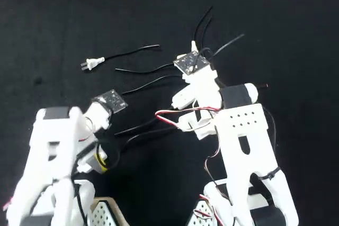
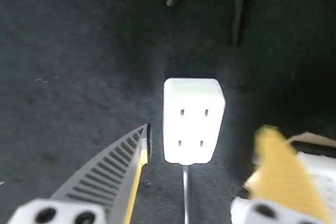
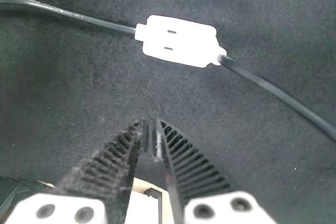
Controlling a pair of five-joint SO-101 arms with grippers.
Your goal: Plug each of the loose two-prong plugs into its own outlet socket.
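- While the black counter [image 1: 42,25] spreads wide under both arms, room is no worry: there's bare cloth all round the loose plug [image 1: 91,63], and the far edge is well off.
- Left arm [image 1: 53,141] is the nearer one to that plug. Right arm [image 1: 246,141] sits well apart from it, over the black cords [image 1: 143,83].
- Left claw [image 2: 205,132] is released, its fingers spread either side of the white socket block [image 2: 191,121]. The block's long axis runs straight out from the claw, slots facing up. I can't tell whether either finger touches it.
- Right claw [image 3: 149,127] is clenched on nothing, tips together. A slotted socket [image 3: 178,40] lies just ahead of it, long axis crossways to the claw.
- The loose plug lies flat beyond the left arm. Seen from above, its long axis runs across the counter, prongs pointing left and cord trailing right. My call: any grab wants the fingers set across that axis.
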